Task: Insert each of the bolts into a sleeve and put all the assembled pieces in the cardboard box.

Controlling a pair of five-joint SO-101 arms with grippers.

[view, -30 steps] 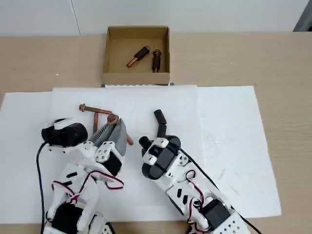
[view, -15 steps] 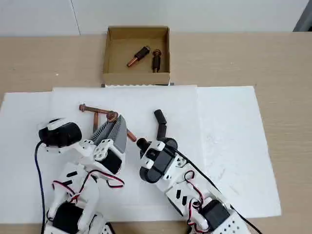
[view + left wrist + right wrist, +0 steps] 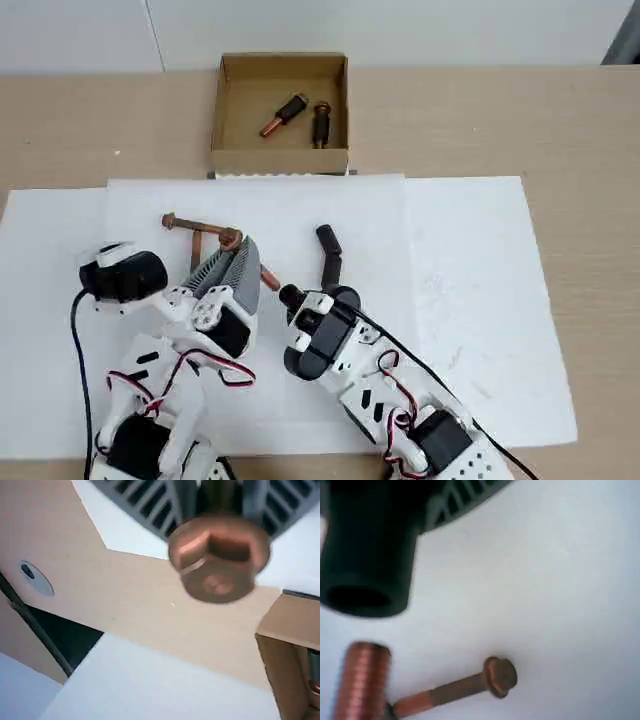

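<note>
1. A bolt [image 3: 231,240] is clamped in the left gripper [image 3: 235,260], over the white sheet [image 3: 470,260].
2. A black sleeve [image 3: 326,240] is grasped by the right gripper [image 3: 331,268], near the bolt's threaded end.
3. Two assembled pieces [image 3: 285,115] are seen in the cardboard box [image 3: 283,160].

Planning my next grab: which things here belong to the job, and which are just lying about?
Job: held bolt, held sleeve, loose bolts, cardboard box, two assembled pieces inside it.
Lying about: white paper, table.
</note>
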